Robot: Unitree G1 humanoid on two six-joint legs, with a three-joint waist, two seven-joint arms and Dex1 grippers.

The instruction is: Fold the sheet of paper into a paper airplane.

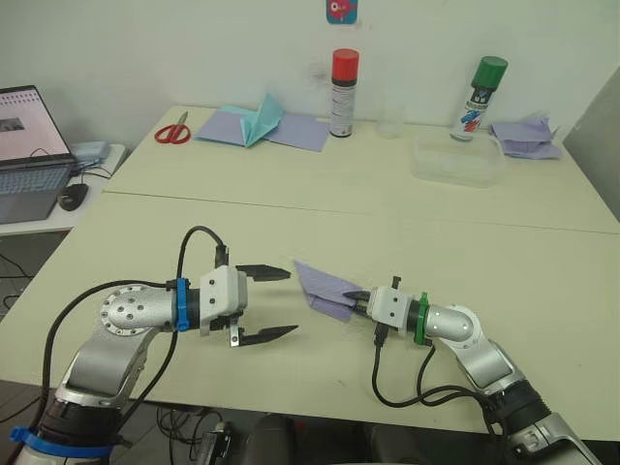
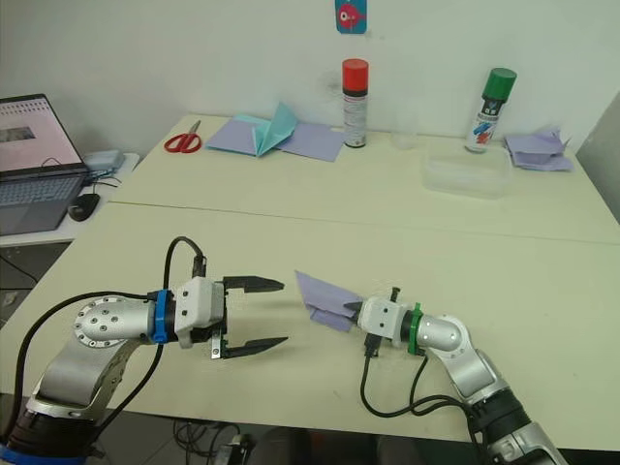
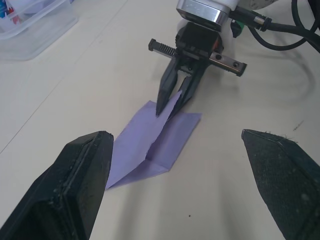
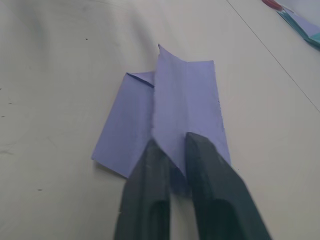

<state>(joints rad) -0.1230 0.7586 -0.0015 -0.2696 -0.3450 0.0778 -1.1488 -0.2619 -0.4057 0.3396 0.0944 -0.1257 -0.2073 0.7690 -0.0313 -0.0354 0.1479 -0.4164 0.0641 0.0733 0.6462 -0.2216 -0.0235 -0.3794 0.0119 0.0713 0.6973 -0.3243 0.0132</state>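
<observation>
The lavender sheet of paper [image 1: 323, 286] lies on the table near the front, folded narrow with a pointed end, two flat flaps and an upright centre ridge, much like a paper airplane. My right gripper [image 1: 351, 298] is shut on that ridge at the end nearest it; the right wrist view shows both fingers [image 4: 150, 170] pinching the raised fold [image 4: 175, 100]. My left gripper [image 1: 292, 301] hovers just left of the pointed end, apart from it. It is open wide and holds nothing. In the left wrist view the paper [image 3: 150, 145] lies between and beyond its fingers [image 3: 80, 170].
At the back of the table are red scissors [image 1: 172, 131], a teal tent-shaped paper on lavender sheets [image 1: 257, 124], a red-capped can [image 1: 343, 92], a green-capped can [image 1: 481, 97], a clear plastic box [image 1: 457, 160] and crumpled lavender scraps [image 1: 528, 136]. A laptop [image 1: 29, 150] sits far left.
</observation>
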